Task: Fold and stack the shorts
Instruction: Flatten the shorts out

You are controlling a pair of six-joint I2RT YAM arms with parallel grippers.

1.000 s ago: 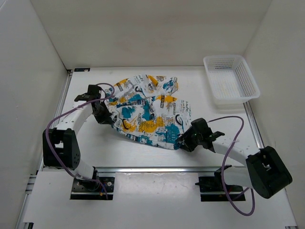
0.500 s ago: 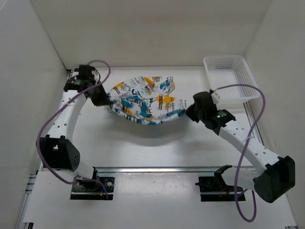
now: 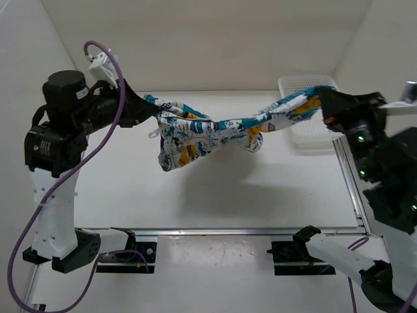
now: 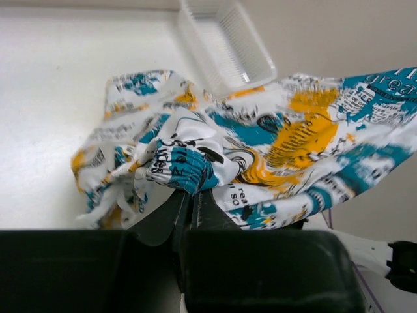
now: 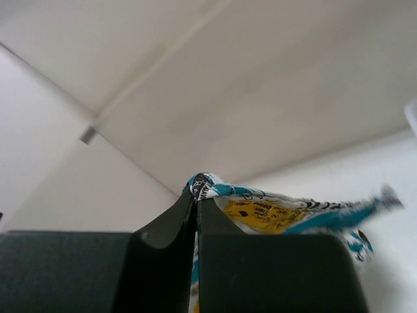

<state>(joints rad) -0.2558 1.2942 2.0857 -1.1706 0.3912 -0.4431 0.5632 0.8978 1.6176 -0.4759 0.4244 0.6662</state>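
Observation:
The printed shorts (image 3: 208, 130) hang stretched in the air between both grippers, high above the table, sagging in the middle with a loose part dangling at the left. My left gripper (image 3: 138, 104) is shut on the shorts' left end; in the left wrist view the cloth (image 4: 260, 143) bunches over the closed left gripper (image 4: 193, 194). My right gripper (image 3: 324, 104) is shut on the right end; in the right wrist view the right gripper (image 5: 197, 195) pinches a fold of the cloth (image 5: 273, 212).
A white mesh basket (image 3: 306, 134) stands at the back right of the table, partly behind the shorts and the right arm; it also shows in the left wrist view (image 4: 228, 42). White walls enclose the table on three sides.
Both arms have risen high and pulled apart, lifting the shorts off the table and stretching them into a taut band in the air.

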